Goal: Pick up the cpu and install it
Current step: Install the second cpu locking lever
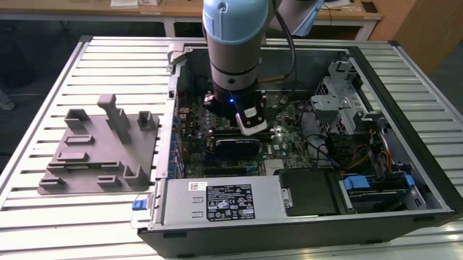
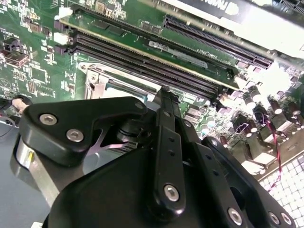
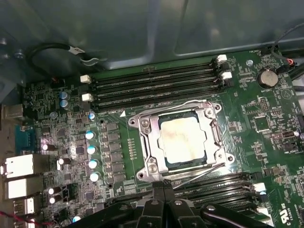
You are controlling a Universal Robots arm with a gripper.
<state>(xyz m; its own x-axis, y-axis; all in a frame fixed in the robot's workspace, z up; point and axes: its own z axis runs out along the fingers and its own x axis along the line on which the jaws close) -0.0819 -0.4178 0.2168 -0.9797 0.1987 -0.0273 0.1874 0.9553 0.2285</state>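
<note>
**CPU in the socket, gripper closed just above the frame**

We see the arm reaching down into the open computer case, over the middle of the motherboard. In the first wrist view the cpu lies flat inside the socket, its pale top plate showing within the metal frame, between the memory slots on one side and more slots on the other. The gripper sits just beside the socket's near edge, its fingers pressed together with no gap and nothing between them. The second wrist view shows the same closed fingertips close over the socket frame. On the slatted worktop, toward the exterior view's left edge, the grey tray holds no chip.

What worries us: we cannot tell whether the chip is fully seated. If it sits slightly askew, any downward push from those shut fingers could bend contacts beneath. The tips are also close to the frame, so a sideways drift could catch it.
</note>
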